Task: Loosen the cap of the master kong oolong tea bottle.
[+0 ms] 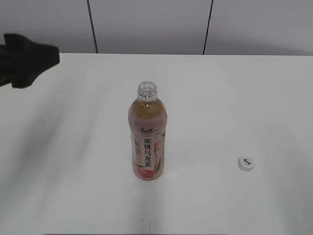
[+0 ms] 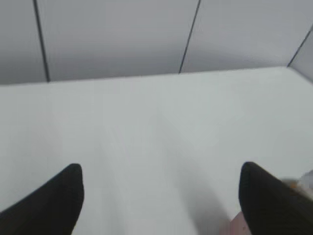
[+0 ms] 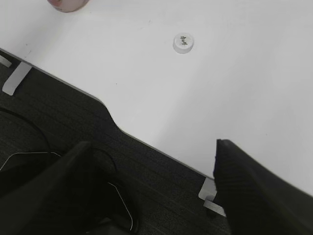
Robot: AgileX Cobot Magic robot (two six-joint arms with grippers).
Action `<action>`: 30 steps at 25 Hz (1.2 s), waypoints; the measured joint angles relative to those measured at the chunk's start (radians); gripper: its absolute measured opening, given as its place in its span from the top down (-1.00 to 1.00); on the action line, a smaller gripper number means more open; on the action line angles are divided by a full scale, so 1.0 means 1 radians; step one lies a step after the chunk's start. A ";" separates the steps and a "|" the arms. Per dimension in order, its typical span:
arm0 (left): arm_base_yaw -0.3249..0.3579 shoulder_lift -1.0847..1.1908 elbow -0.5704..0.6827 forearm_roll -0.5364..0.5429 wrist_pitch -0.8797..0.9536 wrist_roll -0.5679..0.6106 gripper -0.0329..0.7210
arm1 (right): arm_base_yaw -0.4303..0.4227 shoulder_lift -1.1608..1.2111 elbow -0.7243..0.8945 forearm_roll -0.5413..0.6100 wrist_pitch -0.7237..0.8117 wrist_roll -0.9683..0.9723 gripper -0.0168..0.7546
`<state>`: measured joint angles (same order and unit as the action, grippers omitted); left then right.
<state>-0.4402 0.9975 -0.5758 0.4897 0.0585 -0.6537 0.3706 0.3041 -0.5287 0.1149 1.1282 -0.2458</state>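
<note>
The master kong oolong tea bottle (image 1: 147,134) stands upright mid-table, its clear threaded neck bare. Its base shows at the top edge of the right wrist view (image 3: 68,4), and a pink blur of it sits at the lower right of the left wrist view (image 2: 235,226). The white cap (image 1: 246,163) lies flat on the table to the bottle's right, also in the right wrist view (image 3: 183,43). My left gripper (image 2: 159,196) is open and empty, seen blurred at the far left in the exterior view (image 1: 27,59). My right gripper (image 3: 151,183) is open and empty, near the table's front edge.
The white table (image 1: 73,147) runs back to a grey panelled wall (image 1: 146,24). In the right wrist view a dark ribbed surface with a thin cable (image 3: 122,205) lies below the table's front edge (image 3: 146,142).
</note>
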 joint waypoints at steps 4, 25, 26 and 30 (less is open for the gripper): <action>-0.006 -0.070 0.001 -0.314 0.243 0.354 -0.65 | 0.000 0.000 0.000 0.000 0.000 0.000 -0.54; -0.008 -0.668 -0.138 -0.516 1.163 0.654 -0.64 | 0.000 0.000 0.000 0.001 0.001 0.000 -0.54; -0.008 -0.675 -0.137 -0.520 1.163 0.654 -0.64 | 0.000 0.000 0.000 0.001 0.001 0.000 -0.54; -0.008 -0.686 -0.087 -0.513 1.163 0.686 -0.64 | 0.000 0.000 0.000 0.001 0.002 0.000 -0.54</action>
<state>-0.4478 0.3114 -0.6629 -0.0228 1.2212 0.0326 0.3706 0.3041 -0.5287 0.1160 1.1303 -0.2458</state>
